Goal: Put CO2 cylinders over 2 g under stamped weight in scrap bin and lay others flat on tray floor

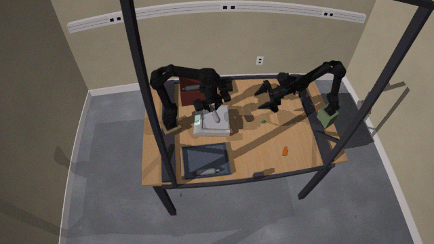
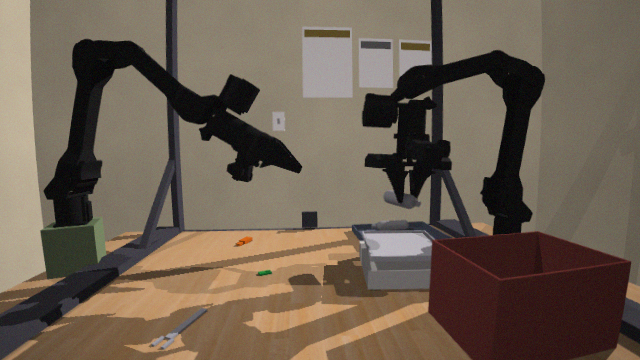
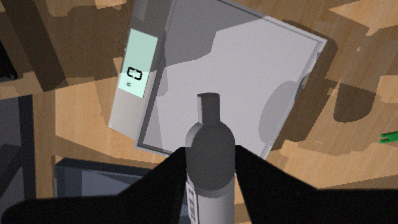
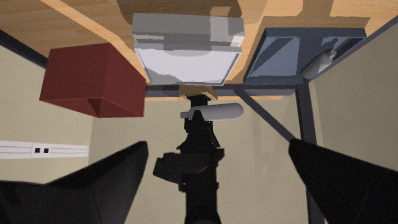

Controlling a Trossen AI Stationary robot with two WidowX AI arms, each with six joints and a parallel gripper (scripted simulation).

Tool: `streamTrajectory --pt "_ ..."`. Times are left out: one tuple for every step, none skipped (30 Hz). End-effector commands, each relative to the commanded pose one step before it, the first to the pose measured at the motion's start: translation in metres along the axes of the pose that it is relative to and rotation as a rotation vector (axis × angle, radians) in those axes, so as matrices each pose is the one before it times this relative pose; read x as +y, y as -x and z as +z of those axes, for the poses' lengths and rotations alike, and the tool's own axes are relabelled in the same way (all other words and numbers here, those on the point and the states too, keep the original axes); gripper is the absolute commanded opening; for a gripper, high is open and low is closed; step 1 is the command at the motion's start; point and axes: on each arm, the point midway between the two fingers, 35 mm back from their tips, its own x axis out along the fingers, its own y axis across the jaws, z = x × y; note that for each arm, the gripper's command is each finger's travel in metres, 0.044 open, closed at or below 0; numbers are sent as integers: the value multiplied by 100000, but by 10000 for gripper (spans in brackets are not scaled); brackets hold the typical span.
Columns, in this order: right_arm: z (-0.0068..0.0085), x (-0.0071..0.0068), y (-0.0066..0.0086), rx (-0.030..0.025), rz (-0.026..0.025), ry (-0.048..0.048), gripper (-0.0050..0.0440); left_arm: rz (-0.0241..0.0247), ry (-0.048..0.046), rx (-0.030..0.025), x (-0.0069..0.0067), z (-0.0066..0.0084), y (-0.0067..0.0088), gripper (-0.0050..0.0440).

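Observation:
My left gripper is shut on a grey CO2 cylinder, held in the air above the scale. The scale's display reads 0. The cylinder's stamp is partly visible and unreadable. A second cylinder lies in the dark blue tray. A third cylinder lies in the red scrap bin. My right gripper is open and empty.
A small green piece and an orange piece lie on the table. A grey forked tool lies left of the bin in the exterior view. The right arm stands on a green block.

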Motion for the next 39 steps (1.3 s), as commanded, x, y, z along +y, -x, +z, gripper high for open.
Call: streamTrajectory --pt "-1366 -52 521 3306 -6 -415 440 -4344 -22138 1874 -22 -24 478 -50" --pt "0 0 0 0 0 0 440 0 0 0 0 0 0 -50" --pt "0 0 0 0 0 0 440 0 0 0 0 0 0 -50" --pt "0 0 0 0 0 0 440 -434 -5176 11 0 0 -2 -50" --pt "0 0 0 0 0 0 440 -463 -5370 -13 0 0 -2 -50" --pt "0 0 0 0 0 0 440 -444 -5083 -35 0 0 -2 -50" --pt "0 0 0 0 0 0 440 -560 -6361 -77 0 0 -2 -50" --pt "0 0 0 0 0 0 440 -507 -4895 -99 0 0 -2 -50" --pt "0 0 0 0 0 0 440 -437 -4642 -107 0 0 -2 -50" --pt "0 0 0 0 0 0 440 -414 -4598 -122 0 0 -1 -50" --pt "0 0 0 0 0 0 440 -402 -4578 -138 0 0 -1 -50" --pt "0 0 0 0 0 0 440 -392 -4567 -156 0 0 -1 -50" --pt "0 0 0 0 0 0 440 -386 -4650 -174 0 0 -1 -50" --pt "0 0 0 0 0 0 440 -379 -4622 -192 0 0 -1 -50" --pt "0 0 0 0 0 0 440 -368 -4578 -208 0 0 -1 -50" --pt "0 0 0 0 0 0 440 -358 -4635 -225 0 0 -1 -50" --pt "0 0 0 0 0 0 440 -350 -4667 -243 0 0 -1 -50" --pt "0 0 0 0 0 0 440 -339 -4649 -259 0 0 -1 -50" --pt "0 0 0 0 0 0 440 0 0 0 0 0 0 -50" --pt "0 0 0 0 0 0 440 0 0 0 0 0 0 -50" --pt "0 0 0 0 0 0 440 -332 -5234 -281 0 0 -1 -50" --pt "0 0 0 0 0 0 440 -337 -5410 -318 0 0 -1 -50" --pt "0 0 0 0 0 0 440 -307 -5091 -321 0 0 -1 -50" --pt "0 0 0 0 0 0 440 -364 -6333 -427 0 0 -1 -50" --pt "0 0 0 0 0 0 440 -312 -4821 -410 0 0 -1 -50" --pt "0 0 0 0 0 0 440 -255 -4666 -370 0 0 -1 -50" --pt "0 0 0 0 0 0 440 -229 -4639 -369 0 0 -1 -50" --pt "0 0 0 0 0 0 440 -209 -4596 -373 0 0 -1 -50" --pt "0 0 0 0 0 0 440 -191 -4659 -381 0 0 0 -50" --pt "0 0 0 0 0 0 440 -173 -4621 -389 0 1 0 -50" --pt "0 0 0 0 0 0 440 -155 -4644 -396 0 1 0 -50" --pt "0 0 0 0 0 0 440 -136 -4669 -404 0 1 0 -50" --pt "0 0 0 0 0 0 440 -117 -4612 -409 0 1 0 -50" --pt "0 0 0 0 0 0 440 -98 -4645 -413 0 1 0 -50" --pt "0 0 0 0 0 0 440 -79 -4590 -416 0 1 0 -50" --pt "0 0 0 0 0 0 440 0 0 0 0 0 0 -50" --pt "0 0 0 0 0 0 440 0 0 0 0 0 0 -50" --pt "0 0 0 0 0 0 440 -60 -5251 -429 0 1 0 -50" --pt "0 0 0 0 0 0 440 -39 -5383 -456 0 1 0 -50"
